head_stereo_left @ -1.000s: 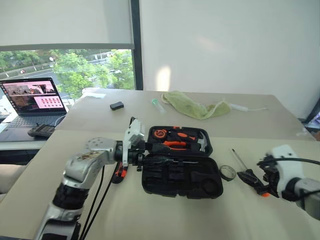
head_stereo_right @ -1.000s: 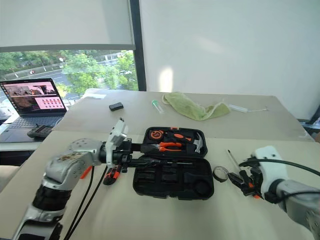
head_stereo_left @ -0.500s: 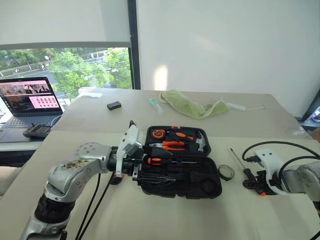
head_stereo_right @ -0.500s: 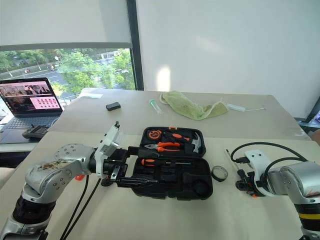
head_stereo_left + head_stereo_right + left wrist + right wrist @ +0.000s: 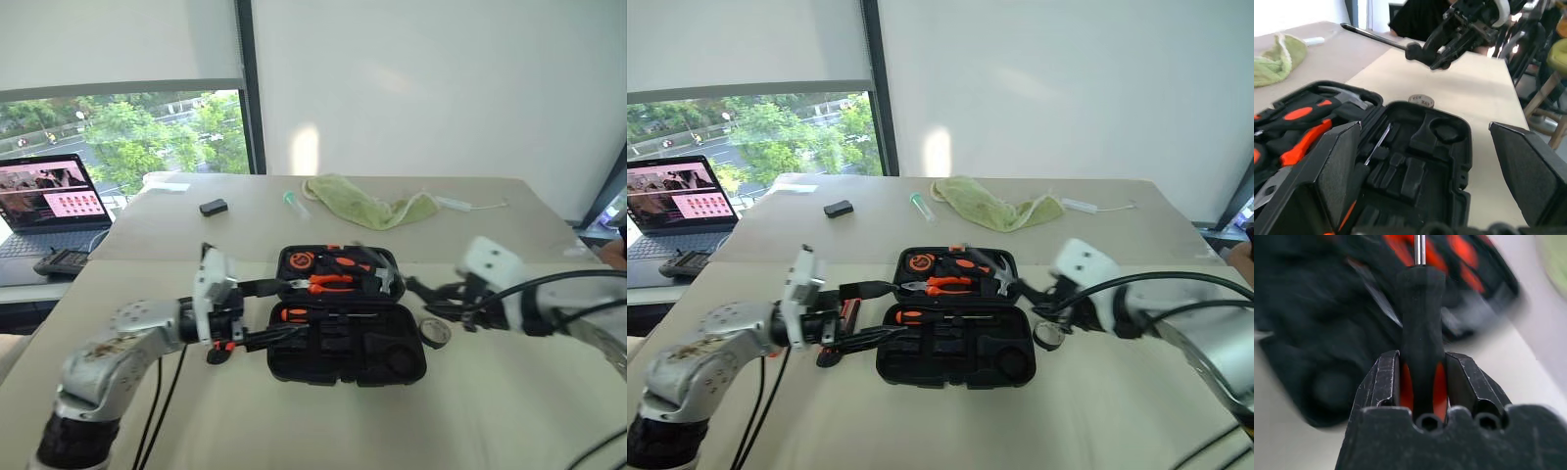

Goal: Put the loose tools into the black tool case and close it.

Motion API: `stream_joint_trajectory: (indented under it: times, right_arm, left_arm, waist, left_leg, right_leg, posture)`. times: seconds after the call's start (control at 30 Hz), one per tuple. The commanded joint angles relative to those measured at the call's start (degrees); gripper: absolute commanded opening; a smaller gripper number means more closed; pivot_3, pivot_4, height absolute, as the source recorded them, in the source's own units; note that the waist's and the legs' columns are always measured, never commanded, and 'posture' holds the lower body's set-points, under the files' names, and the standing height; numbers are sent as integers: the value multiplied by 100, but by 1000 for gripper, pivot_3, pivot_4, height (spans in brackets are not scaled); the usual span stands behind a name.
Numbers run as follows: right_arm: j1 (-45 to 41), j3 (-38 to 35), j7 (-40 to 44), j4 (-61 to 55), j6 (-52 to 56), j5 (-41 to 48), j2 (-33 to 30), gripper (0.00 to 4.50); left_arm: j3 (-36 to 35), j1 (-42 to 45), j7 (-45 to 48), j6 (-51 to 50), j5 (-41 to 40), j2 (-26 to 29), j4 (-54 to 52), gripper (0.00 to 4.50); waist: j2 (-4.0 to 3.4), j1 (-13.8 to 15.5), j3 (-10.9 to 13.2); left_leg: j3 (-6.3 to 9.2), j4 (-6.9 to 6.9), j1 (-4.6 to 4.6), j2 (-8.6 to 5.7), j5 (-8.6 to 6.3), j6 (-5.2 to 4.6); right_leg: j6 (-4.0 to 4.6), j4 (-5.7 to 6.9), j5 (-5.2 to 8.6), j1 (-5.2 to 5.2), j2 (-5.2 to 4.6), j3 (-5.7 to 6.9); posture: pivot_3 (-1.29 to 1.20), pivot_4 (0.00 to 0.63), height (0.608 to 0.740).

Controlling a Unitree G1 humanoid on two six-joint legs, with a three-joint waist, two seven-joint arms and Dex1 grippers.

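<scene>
The left gripper [image 5: 257,313], fingers apart and holding nothing, has backed off the black tool case [image 5: 348,328]'s left side. The right gripper [image 5: 1422,377], clamped on a long screwdriver [image 5: 1421,347], has lifted it from the counter [image 5: 490,411] to the case's right. Next, I think, it must fit an empty slot.

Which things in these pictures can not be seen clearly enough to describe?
- Tool case, right wrist view: motion blur hides its slots.
- Orange-and-black tool beside the case, head views: the left gripper covers most of it, type unclear.
- Tape roll, left wrist view: partly behind the case rim.
- Screwdriver tip, right wrist view: cut off by the top edge.
</scene>
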State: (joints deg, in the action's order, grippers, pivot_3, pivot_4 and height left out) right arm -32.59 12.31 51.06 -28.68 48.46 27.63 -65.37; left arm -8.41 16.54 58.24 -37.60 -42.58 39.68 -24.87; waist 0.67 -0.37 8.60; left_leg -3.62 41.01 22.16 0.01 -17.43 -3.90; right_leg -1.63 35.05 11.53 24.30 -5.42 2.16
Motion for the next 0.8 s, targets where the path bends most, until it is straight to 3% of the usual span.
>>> stream_joint_trajectory:
  times: [0.03,0.1,0.23,0.6,0.67,0.77,0.8]
  right_arm:
    - [-714,1236,987,821,-906,-1194,230,1070]
    - [-1097,1814,1389,1469,-1294,-1765,495,1070]
    - [-1447,2306,1914,2413,-1819,-2477,827,1070]
    - [-1739,2479,2709,3506,-2706,-3309,1477,1069]
    - [-1748,2339,2712,3562,-2774,-3305,1580,2073]
    - [-1721,2111,2817,3354,-2639,-3238,1558,2961]
    - [-1706,2011,2888,3229,-2522,-3156,1541,2961]
  left_arm:
    - [-283,-50,135,54,-266,183,-128,4500]
    - [-448,-224,216,-1,-390,333,-254,4500]
    - [-648,-515,213,-34,-550,545,-482,4500]
    - [-662,-741,-13,62,-603,605,-635,4500]
    - [-672,-789,-27,69,-616,604,-663,4500]
    - [-680,-834,-46,83,-621,604,-672,4500]
    - [-681,-845,-43,94,-615,605,-664,4500]
  waist:
    - [-1,24,4]
    - [0,66,10]
    - [2,62,13]
    - [0,101,14]
    - [0,104,14]
    - [0,98,14]
    - [0,97,14]
  left_leg:
    - [0,1,2,-1,0,0]
    - [-1,2,8,-8,4,4]
    - [-11,4,23,-10,22,36]
    - [-8,0,10,-12,20,36]
    - [-5,-1,10,-12,22,38]
    - [-5,-2,9,-11,25,43]
    - [-5,-3,9,-10,25,44]
  right_leg:
    - [0,-1,0,0,0,1]
    - [-1,0,0,6,-7,1]
    - [-5,-8,3,19,-12,2]
    - [-7,-8,6,2,-18,10]
    - [-6,-4,5,2,-18,12]
    - [-2,2,3,6,-18,10]
    - [-2,2,3,6,-17,11]
  posture:
    - [0,150,740]
    - [0,150,740]
    - [0,150,740]
    - [0,150,740]
    - [0,150,740]
    - [0,150,740]
    - [0,150,740]
